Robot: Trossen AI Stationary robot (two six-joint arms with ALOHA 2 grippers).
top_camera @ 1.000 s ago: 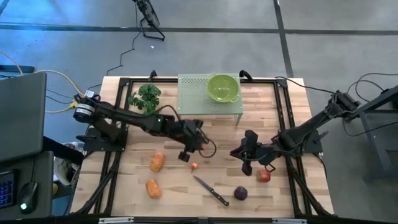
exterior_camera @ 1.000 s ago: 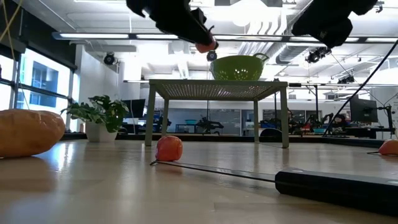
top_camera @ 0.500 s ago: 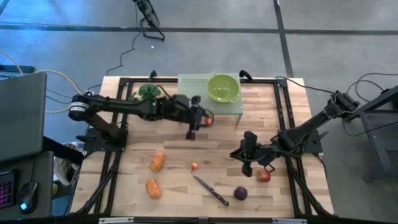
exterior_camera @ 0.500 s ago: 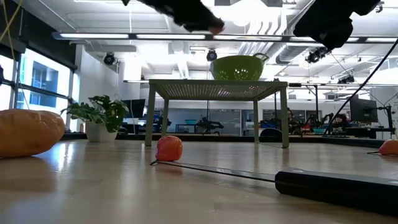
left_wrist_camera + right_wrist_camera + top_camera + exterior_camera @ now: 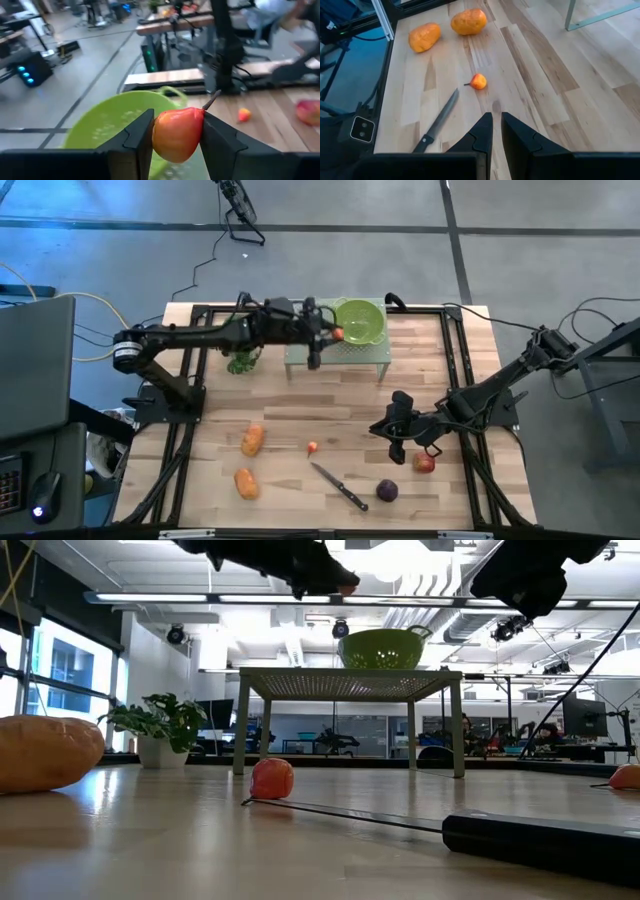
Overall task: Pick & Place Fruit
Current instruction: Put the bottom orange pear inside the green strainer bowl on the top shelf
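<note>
Left wrist view: the left end effector (image 5: 176,137) has its two dark fingers pressed against either side of a small red-orange fruit (image 5: 177,134) with a thin stem, holding it just above the near rim of the green colander (image 5: 107,127). From the high view, that end effector (image 5: 330,335) is raised beside the colander (image 5: 360,320), which stands on the pale green perforated stand (image 5: 310,315) at the back of the tabletop (image 5: 290,400); the green leafy bunch (image 5: 240,362) lies under the left arm.

The right end effector (image 5: 496,127) has its fingers narrowed to a thin slit and holds nothing; in the high view it (image 5: 398,428) hovers over the right part of the tabletop, near the red apple (image 5: 425,463). Ahead of it a second tiny red-orange fruit (image 5: 478,81) rests on the wood, beside the black-handled knife (image 5: 437,121). Two orange oblong pieces (image 5: 424,37) (image 5: 468,21) lie farther on, near the tabletop's left edge. A dark purple round fruit (image 5: 387,491) sits at the front, just beside the knife's handle.
</note>
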